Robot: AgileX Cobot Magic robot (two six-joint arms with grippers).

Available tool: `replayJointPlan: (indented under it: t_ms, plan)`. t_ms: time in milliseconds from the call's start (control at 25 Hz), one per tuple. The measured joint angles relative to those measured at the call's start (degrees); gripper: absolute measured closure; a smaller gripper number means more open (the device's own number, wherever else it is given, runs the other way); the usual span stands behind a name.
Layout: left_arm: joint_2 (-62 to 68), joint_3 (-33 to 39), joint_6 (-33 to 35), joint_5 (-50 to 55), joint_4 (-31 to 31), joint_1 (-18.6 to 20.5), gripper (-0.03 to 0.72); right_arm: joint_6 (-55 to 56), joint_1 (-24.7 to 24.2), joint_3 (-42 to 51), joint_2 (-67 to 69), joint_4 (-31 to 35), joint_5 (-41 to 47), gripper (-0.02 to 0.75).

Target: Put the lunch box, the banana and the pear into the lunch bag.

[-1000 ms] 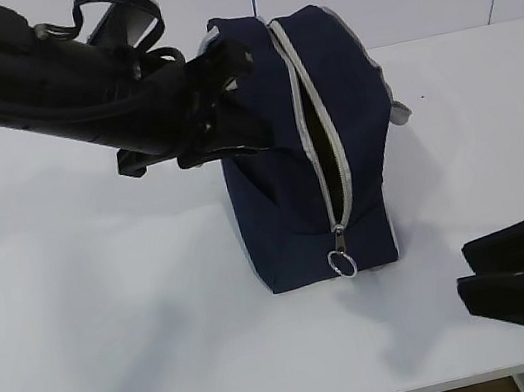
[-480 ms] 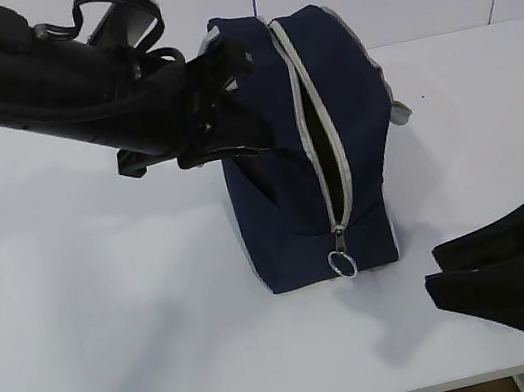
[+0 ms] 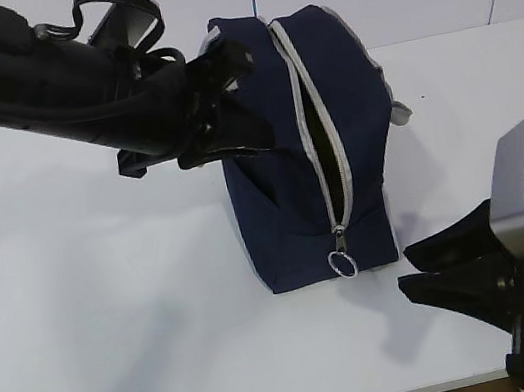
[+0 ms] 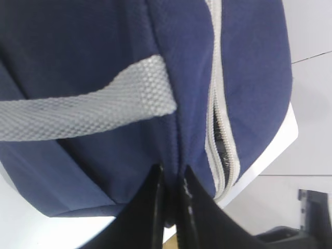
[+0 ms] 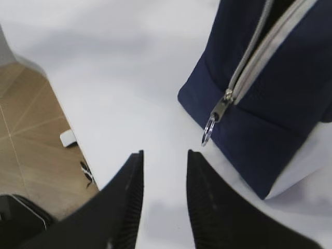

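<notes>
Lunch bag (image 3: 298, 139) upright on its end near the middle of the white table (image 3: 91, 318), navy, zipper (image 3: 314, 116) facing the exterior camera and running top to bottom, slightly parted with a dark slit along it. Metal ring pull (image 3: 342, 263) hanging at the low end of the zipper, just above the tabletop. Grey strap handle (image 4: 88, 109) across the bag's side, close in the left wrist view. No lunch box, banana or pear visible anywhere; probably inside already, though hidden.

Left gripper (image 4: 174, 179) pressed together on a fold of navy fabric at the bag's upper side, just beside the strap, steadying the bag. Right gripper (image 5: 163, 161) spread, empty, low over the table, near the ring pull but apart from it.

Ring pull ahead of the right fingertips and slightly to their right in the right wrist view; zipper's long axis leading away and upward. Right arm clearly the nearer one; likely step a zipper pull.
</notes>
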Motion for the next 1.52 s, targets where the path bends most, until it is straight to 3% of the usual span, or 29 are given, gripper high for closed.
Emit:
replayJointPlan:
  t_ms: [240, 400, 920, 1520]
  plan:
    - [0.0, 0.0, 0.0, 0.0, 0.0, 0.0, 0.691, -4.58, 0.0, 0.0, 4.72, 0.6, 0.74, 0.356]
    - [0.0, 0.0, 0.0, 0.25, -0.1, 0.0, 0.691, -5.32, 0.0, -0.86, 7.38, 0.63, 1.72, 0.317]
    - [0.0, 0.0, 0.0, 1.13, -0.22, 0.0, 0.691, -5.69, 0.0, -6.05, 18.94, 0.88, 3.64, 0.31]
    - [0.0, 0.0, 0.0, 3.02, -0.3, 0.0, 0.691, -7.5, 0.0, -10.15, 23.09, 1.09, 2.34, 0.309]
